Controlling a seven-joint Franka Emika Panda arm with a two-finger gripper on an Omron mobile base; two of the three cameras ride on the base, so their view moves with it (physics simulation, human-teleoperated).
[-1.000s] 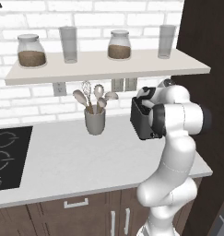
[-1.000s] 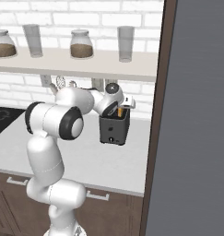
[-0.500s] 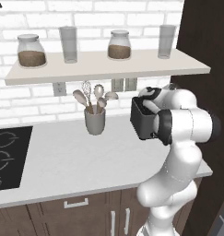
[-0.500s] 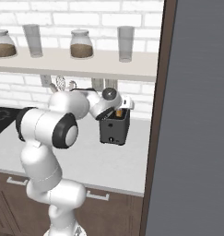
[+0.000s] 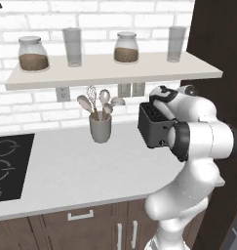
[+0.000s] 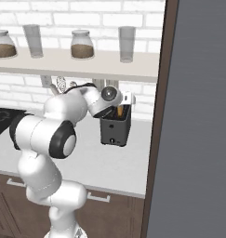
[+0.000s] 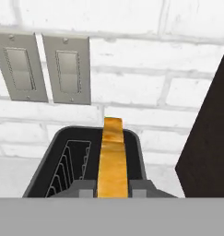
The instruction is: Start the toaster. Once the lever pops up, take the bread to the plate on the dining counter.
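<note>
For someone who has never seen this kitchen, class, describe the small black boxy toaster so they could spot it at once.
Find the long pale wall shelf with jars and glasses; on the white worktop below its right end, beside the dark wood panel, stands the small black boxy toaster. Unlike the grey utensil cup nearby, it is square, with a tan bread slice upright in one slot.

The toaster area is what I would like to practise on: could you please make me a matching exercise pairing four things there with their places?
Things:
1. bread
2. utensil cup
3. wall plates
4. jars

Places:
A. on the shelf
B. on the brick wall behind the toaster
C. standing in a toaster slot, between the gripper tips
D. on the worktop beside the toaster

Pairs: 1-C, 2-D, 3-B, 4-A
</note>
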